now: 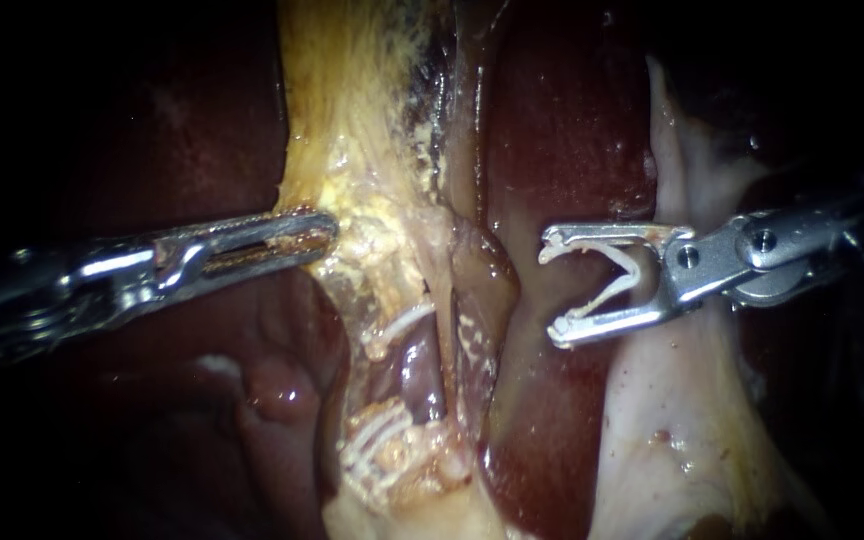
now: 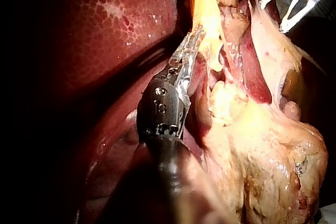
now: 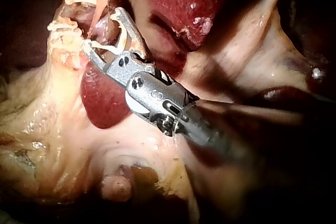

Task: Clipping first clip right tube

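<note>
Right instrument (image 1: 552,290) carries a white clip (image 1: 607,293) seated in its wide-spread jaws, mouth facing the right tube (image 1: 479,300); close beside it, not around it; left instrument (image 1: 330,232) clenched on yellow tissue (image 1: 352,120) on the tube's far side.

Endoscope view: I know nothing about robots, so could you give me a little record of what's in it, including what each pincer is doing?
left instrument: comes in from the left, pincer shut on yellowish tissue
right instrument: comes in from the right, pincer spread wide, carrying a white clip
white clip: open, nothing inside it yet
background: dark red liver
</note>
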### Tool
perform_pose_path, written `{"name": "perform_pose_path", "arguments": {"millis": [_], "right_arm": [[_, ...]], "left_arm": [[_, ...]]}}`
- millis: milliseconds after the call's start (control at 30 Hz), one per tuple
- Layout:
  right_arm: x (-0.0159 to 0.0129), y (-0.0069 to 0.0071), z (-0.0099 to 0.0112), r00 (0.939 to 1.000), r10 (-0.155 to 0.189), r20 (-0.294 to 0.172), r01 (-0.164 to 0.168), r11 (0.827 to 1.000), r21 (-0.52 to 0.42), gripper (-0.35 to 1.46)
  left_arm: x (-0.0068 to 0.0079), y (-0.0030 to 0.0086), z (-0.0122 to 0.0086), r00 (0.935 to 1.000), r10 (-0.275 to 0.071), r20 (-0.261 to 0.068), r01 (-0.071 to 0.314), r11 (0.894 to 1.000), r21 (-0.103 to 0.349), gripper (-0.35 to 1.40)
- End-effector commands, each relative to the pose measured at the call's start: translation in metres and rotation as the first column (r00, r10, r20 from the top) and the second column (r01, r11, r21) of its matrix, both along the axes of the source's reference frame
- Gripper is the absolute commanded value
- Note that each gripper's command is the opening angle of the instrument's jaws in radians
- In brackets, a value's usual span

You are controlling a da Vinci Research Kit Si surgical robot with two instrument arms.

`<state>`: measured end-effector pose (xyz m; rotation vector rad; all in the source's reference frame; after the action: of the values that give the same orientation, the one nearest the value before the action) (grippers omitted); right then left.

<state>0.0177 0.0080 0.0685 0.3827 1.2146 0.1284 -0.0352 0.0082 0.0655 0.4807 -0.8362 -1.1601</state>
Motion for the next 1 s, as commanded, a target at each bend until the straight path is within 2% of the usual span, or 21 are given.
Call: {"name": "perform_pose_path", "arguments": {"millis": [33,133,267,367,533,767,1000], "right_arm": [[0.0001,-0.0001,0.0,1.0,-0.003,-0.003,0.003,1.0,0.001,0.6],[0.0007,-0.0007,0.0004,0.9993,-0.031,-0.022,0.031,1.0,0.004,0.6],[0.0025,-0.0024,0.0017,0.9974,-0.06,-0.039,0.064,0.993,0.103,0.6],[0.0044,-0.0039,0.0033,0.9963,-0.076,-0.041,0.083,0.977,0.197,0.59],[0.0065,-0.0059,0.0068,0.9947,-0.097,-0.036,0.103,0.952,0.288,0.58],[0.0084,-0.0063,0.0111,0.993,-0.114,-0.032,0.118,0.936,0.332,0.58],[0.0109,-0.006,0.0122,0.9881,-0.147,-0.045,0.153,0.923,0.352,0.58]], "left_arm": [[0.0001,0.0,-0.0001,1.0,0.0,0.0,0.0,1.0,0.0,-0.35],[0.0008,0.0006,-0.001,1.0,0.005,0.004,-0.005,1.0,0.007,-0.35],[0.0025,0.002,-0.003,1.0,-0.006,-0.007,0.006,1.0,0.009,-0.35],[0.0034,0.0026,-0.0049,0.9998,-0.02,-0.003,0.02,1.0,0.007,-0.35],[0.0037,0.0025,-0.0077,0.9994,-0.034,0.005,0.034,0.999,0.009,-0.35],[0.0031,0.0018,-0.0104,0.9992,-0.039,0.011,0.039,0.999,-0.011,-0.35],[0.0031,0.0017,-0.0108,0.9993,-0.037,0.009,0.037,0.999,-0.015,-0.35]]}}
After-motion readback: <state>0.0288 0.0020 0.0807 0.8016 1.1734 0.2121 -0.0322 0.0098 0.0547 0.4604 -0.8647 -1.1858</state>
